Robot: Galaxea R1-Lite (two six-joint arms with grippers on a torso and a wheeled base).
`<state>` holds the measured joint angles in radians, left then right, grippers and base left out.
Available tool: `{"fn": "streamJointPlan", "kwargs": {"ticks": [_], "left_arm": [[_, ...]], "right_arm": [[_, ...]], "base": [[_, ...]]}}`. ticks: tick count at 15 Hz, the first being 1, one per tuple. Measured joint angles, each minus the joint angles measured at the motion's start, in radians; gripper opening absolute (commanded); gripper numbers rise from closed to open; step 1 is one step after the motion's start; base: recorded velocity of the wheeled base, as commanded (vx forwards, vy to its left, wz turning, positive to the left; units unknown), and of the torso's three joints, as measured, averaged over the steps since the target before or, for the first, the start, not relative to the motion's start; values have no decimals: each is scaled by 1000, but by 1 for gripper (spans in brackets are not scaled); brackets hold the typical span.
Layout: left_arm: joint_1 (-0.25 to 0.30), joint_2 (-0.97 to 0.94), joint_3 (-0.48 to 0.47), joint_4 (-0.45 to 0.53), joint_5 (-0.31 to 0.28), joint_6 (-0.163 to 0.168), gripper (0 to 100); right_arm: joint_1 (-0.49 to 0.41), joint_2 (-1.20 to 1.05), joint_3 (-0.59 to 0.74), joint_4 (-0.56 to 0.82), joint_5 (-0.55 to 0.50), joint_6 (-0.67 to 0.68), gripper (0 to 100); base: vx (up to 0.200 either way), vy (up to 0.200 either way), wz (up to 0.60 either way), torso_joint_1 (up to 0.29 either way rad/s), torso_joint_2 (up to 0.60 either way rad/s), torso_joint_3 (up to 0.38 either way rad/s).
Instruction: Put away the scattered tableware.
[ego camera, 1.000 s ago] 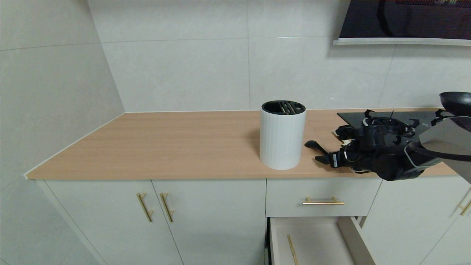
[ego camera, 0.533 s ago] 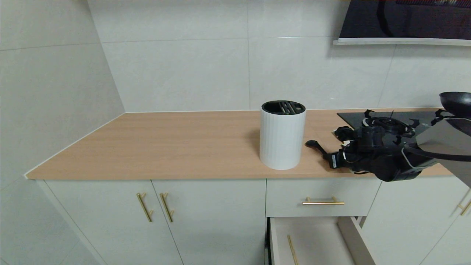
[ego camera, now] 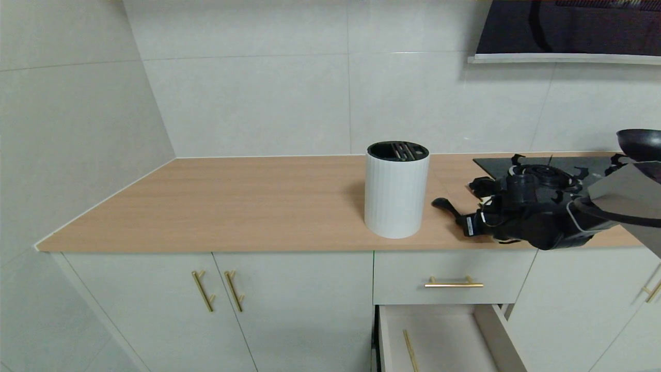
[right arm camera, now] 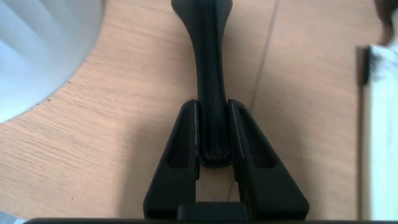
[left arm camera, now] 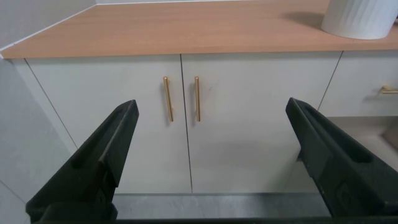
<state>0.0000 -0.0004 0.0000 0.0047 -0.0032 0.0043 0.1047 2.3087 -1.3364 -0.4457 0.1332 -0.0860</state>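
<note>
Since the earlier frames the right gripper (ego camera: 465, 221) has closed its fingers on the black utensil (ego camera: 443, 204), and the utensil's far end has drawn slightly away from the white holder (ego camera: 396, 191). The utensil sits just to the right of the holder, low over the countertop (ego camera: 258, 201), with its broader end nearest the holder's wall but not touching it. Whether it is lifted clear of the wood cannot be told. In the right wrist view the jaws pinch the very tip of the slim handle (right arm camera: 208, 56), one finger on each side, and the holder's ribbed side (right arm camera: 37, 50) curves past close by. The left gripper (left arm camera: 211, 107) hangs well below and to the left of the holder, facing the cabinet doors (left arm camera: 186, 118), with its jaws spread wide and nothing between them. Below the holder and slightly to its right, a drawer (ego camera: 485, 330) stands pulled out. The utensil looks light, stiff and smooth. Held at the extreme end, its head would probably droop or swivel in the pinch. A hold nearer the middle of the handle should carry it steadier, and the narrow slots in the holder's top (ego camera: 397, 150) will likely need it turned upright.
</note>
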Motion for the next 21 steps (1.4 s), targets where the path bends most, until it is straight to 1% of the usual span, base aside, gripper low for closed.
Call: {"fn": "streamJointPlan", "kwargs": {"ticks": [2, 5, 8, 10, 11, 13, 16, 18, 21], "left_arm": [[0, 0, 0, 0, 0, 0, 100], [0, 0, 0, 0, 0, 0, 100], [0, 0, 0, 0, 0, 0, 100], [0, 0, 0, 0, 0, 0, 100], [0, 0, 0, 0, 0, 0, 100], [0, 0, 0, 0, 0, 0, 100], [0, 0, 0, 0, 0, 0, 100], [0, 0, 0, 0, 0, 0, 100], [0, 0, 0, 0, 0, 0, 100]], "right_arm": [[2, -32, -13, 76, -9, 37, 0], [6, -139, -17, 218, -22, 89, 0], [11, -317, 8, 428, -34, 180, 0], [24, -451, 64, 533, -39, 205, 0], [31, -514, 106, 560, -41, 210, 0], [48, -656, 251, 604, -41, 217, 0], [61, -790, 406, 615, -40, 221, 0], [65, -832, 466, 610, -38, 217, 0], [67, -844, 500, 597, -38, 215, 0]], "base": [[0, 0, 0, 0, 0, 0], [0, 0, 0, 0, 0, 0], [0, 0, 0, 0, 0, 0], [0, 0, 0, 0, 0, 0], [0, 0, 0, 0, 0, 0], [0, 0, 0, 0, 0, 0], [0, 0, 0, 0, 0, 0], [0, 0, 0, 0, 0, 0], [0, 0, 0, 0, 0, 0]]}}
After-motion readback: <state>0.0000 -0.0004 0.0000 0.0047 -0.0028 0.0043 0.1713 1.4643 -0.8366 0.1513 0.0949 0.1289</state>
